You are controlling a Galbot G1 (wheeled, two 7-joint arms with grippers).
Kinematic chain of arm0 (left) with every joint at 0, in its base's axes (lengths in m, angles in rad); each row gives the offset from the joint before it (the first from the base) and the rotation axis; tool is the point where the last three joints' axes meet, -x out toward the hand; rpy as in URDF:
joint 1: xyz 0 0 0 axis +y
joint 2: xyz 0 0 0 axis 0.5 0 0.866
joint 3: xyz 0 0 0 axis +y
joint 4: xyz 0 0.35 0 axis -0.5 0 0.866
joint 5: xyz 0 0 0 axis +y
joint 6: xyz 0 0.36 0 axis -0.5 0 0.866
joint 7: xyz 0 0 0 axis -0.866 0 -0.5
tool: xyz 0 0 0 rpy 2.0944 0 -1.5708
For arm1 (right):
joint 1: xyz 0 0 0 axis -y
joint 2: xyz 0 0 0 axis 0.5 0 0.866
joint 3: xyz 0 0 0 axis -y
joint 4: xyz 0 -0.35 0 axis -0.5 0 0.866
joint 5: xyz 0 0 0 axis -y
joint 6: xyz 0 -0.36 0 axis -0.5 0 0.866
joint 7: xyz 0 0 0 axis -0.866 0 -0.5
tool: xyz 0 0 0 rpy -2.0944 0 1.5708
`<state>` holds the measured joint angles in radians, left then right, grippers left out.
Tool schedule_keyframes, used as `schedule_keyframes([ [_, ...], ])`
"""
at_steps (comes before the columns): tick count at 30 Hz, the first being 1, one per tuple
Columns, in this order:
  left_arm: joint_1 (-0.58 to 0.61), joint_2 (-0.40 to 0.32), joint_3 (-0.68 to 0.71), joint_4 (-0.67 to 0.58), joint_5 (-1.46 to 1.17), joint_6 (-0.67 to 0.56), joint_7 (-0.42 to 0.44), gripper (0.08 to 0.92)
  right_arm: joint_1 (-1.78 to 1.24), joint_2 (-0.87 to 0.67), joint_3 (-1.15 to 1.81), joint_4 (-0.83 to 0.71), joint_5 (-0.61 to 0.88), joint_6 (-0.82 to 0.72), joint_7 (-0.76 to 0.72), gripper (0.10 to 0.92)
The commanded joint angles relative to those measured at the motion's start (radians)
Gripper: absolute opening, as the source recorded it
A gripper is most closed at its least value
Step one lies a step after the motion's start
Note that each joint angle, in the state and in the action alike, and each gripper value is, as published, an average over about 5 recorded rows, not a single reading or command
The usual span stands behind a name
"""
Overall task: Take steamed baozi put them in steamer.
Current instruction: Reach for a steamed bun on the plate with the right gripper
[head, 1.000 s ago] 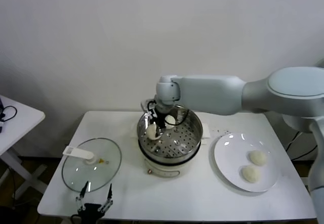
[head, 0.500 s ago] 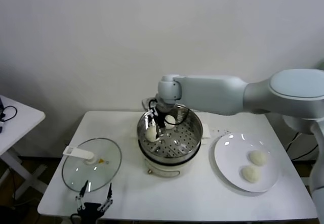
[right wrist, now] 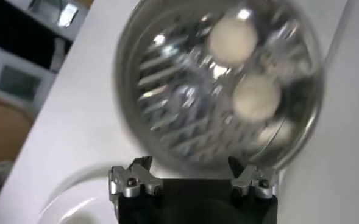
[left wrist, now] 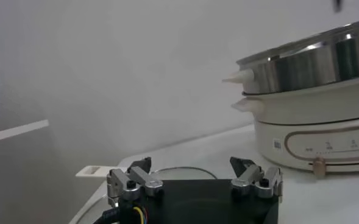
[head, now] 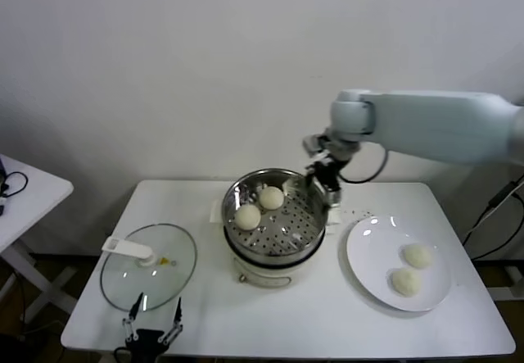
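The steel steamer (head: 278, 244) sits on its cream cooker base at the table's middle. Two off-white baozi lie inside it, one at the left (head: 248, 216) and one at the back (head: 271, 197); both show in the right wrist view (right wrist: 233, 38) (right wrist: 256, 97). Two more baozi (head: 417, 256) (head: 404, 282) lie on the white plate (head: 368, 244) at the right. My right gripper (head: 322, 179) is open and empty, raised above the steamer's back right rim. My left gripper (head: 151, 324) is open and empty, parked low at the table's front left edge (left wrist: 194, 176).
A round glass lid (head: 148, 277) with a white handle lies flat on the table's left part, just beyond my left gripper. A second white table (head: 29, 195) stands at the far left. A white wall rises behind the table.
My right gripper has let go of a baozi at the steamer's left side, lifted out and moved right to above the back right rim. The left arm has not moved.
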<state>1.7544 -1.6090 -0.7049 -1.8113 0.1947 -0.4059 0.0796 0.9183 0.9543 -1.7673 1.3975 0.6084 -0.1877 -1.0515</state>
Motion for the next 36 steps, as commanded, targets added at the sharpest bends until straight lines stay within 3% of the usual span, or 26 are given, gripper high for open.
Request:
schedule_keyframes([
  [1, 0.0, -0.01, 0.003, 0.002, 0.006, 0.0, 0.0, 0.823, 0.014, -0.391, -0.138, 0.157, -0.197, 0.068, -0.05, 0.823],
  [13, 0.001, -0.016, -0.001, 0.012, 0.013, 0.0, -0.003, 0.823, -0.407, -0.517, 0.158, 0.103, -0.463, 0.026, 0.03, 0.823],
  [36, -0.001, -0.009, 0.004, 0.022, 0.03, 0.007, 0.0, 0.823, -0.713, -0.479, 0.447, -0.038, -0.531, -0.008, 0.088, 0.823],
])
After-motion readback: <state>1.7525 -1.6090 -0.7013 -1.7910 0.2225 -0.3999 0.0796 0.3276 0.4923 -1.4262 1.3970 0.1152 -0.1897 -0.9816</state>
